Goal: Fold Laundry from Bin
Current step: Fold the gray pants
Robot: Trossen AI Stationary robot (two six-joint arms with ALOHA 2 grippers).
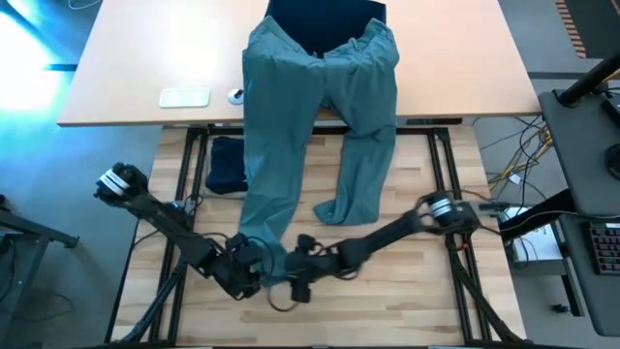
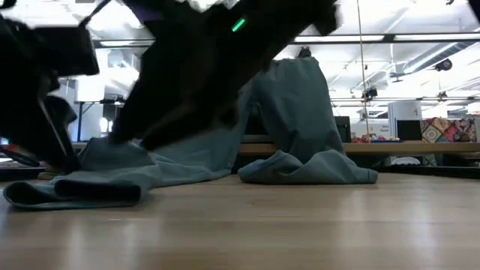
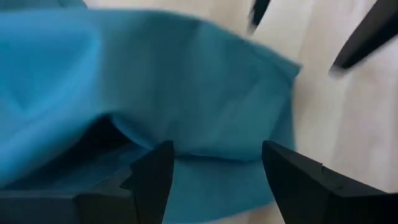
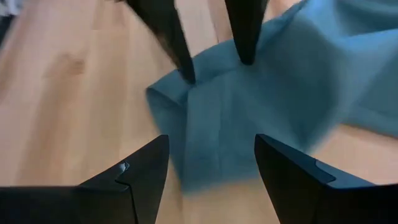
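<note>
End effectors (image 1: 254, 278) (image 1: 298, 281) (both open) flank teal trouser cuff (image 1: 271, 274).

You are in an open-plan office or lab: ceiling light strips (image 2: 420, 56), distant desks (image 2: 420, 146), floor cables (image 1: 504, 145), and a keyboard (image 1: 605, 247) beside the tabletop (image 1: 387, 310).

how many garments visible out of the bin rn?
2. The teal-green trousers drape from the bin down across the table, one leg end between both grippers. A navy garment lies left of them. More may be hidden in the bin.
</note>
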